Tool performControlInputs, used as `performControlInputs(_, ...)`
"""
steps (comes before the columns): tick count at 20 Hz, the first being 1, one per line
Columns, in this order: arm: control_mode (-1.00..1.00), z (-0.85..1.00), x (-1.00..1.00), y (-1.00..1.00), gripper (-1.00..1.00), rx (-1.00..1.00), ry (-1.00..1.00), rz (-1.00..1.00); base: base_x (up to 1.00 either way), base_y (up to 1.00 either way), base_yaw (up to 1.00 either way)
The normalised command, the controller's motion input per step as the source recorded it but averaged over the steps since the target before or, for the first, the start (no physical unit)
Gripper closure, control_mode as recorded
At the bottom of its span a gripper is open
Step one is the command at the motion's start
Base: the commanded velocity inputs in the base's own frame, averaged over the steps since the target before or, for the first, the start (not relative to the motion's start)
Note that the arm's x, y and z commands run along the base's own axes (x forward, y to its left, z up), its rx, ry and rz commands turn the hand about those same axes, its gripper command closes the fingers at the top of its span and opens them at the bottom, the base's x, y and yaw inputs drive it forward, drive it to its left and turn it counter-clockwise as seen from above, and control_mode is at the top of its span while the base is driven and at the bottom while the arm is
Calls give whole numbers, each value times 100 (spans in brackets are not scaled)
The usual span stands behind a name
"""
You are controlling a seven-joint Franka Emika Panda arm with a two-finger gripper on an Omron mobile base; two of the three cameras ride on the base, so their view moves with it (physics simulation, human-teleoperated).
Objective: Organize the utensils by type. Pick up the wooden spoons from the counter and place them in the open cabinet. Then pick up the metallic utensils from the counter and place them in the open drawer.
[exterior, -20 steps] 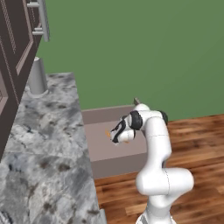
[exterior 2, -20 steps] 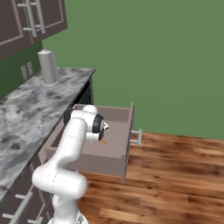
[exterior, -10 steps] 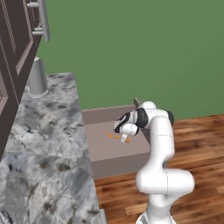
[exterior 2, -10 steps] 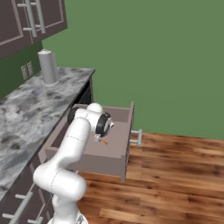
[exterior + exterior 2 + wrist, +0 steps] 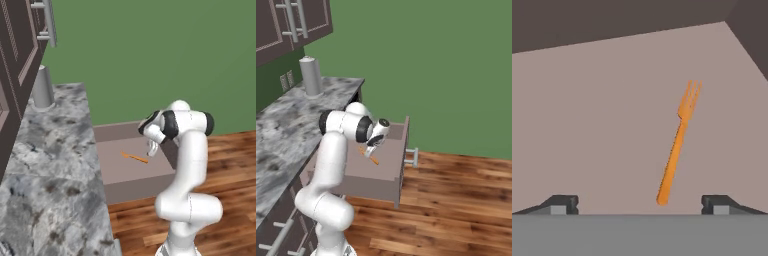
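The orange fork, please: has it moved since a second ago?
Yes. The orange fork has left the pincer and dropped onto the drawer floor, below the open jaws.

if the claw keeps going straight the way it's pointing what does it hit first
Most likely the flat bottom of the open drawer, close beside the orange fork. The open claw might clip the fork's handle end; depth is unclear.

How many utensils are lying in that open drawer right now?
1. An orange fork lies flat on the bottom of the open drawer, below the open claw. The robot's arm covers part of the drawer, so another could be hidden.
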Motion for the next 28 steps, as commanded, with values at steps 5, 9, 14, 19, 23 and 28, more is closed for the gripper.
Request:
performControlInputs(5, -100, 100, -36, 0, -100, 0, 0, 10, 0, 0, 0)
performControlInputs(9, -100, 100, -34, 0, -100, 0, 1, 19, 0, 0, 0)
performControlInputs(14, -100, 100, -39, 0, -100, 0, 5, 23, 0, 0, 0)
performControlInputs(19, -100, 100, -87, 3, -100, -1, 7, 28, 0, 0, 0)
performControlInputs(23, -100, 100, -100, 7, -100, -3, 6, 31, 0, 0, 0)
performControlInputs(28, -100, 100, -100, 4, -100, -6, -30, 14, 0, 0, 0)
